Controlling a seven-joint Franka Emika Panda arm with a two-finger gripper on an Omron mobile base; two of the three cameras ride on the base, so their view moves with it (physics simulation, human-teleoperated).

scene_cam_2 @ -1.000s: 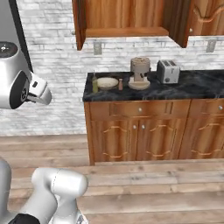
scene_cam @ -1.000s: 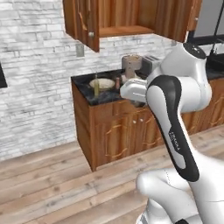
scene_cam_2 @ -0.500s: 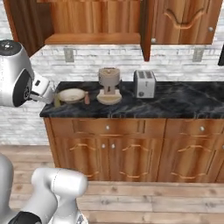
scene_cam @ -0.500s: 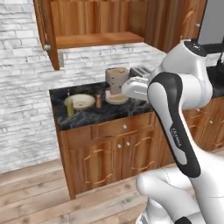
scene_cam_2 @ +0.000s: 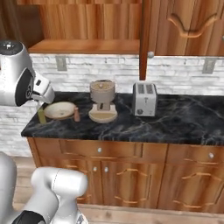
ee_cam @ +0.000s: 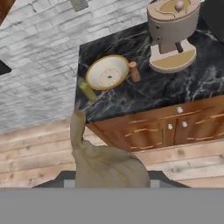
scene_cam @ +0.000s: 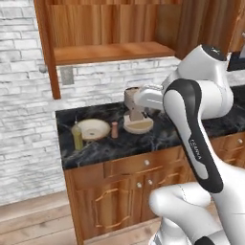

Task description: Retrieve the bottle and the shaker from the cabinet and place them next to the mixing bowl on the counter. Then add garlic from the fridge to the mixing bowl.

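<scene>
A tan garlic bulb (ee_cam: pixel 104 162) with its stem upward sits at the bottom of the hand view, and my gripper (ee_cam: pixel 109 179) is shut on it; its fingertips show on either side of the bulb. On the black counter (scene_cam: pixel 143 139) lies the cream mixing bowl (scene_cam: pixel 93 129) (scene_cam_2: pixel 59 110) (ee_cam: pixel 107 72). A yellow-green bottle (scene_cam: pixel 77 136) (scene_cam_2: pixel 41 116) (ee_cam: pixel 87 91) stands at its left. A small brown shaker (scene_cam: pixel 114 129) (scene_cam_2: pixel 77 114) (ee_cam: pixel 134 71) stands at its right. My hand hangs in front of the counter, above and short of the bowl.
A beige coffee grinder (scene_cam: pixel 136 114) (scene_cam_2: pixel 103 101) (ee_cam: pixel 171 33) stands right of the shaker, with a toaster (scene_cam_2: pixel 145 98) further right. Above the counter the wall cabinet is open, its shelf (scene_cam: pixel 112 50) bare and its door (scene_cam: pixel 45 48) swung out left.
The base has driven closer to the counter, so the whole scene has shifted and grown in both base views. The bowl, bottle and shaker stay in place on the counter.
</scene>
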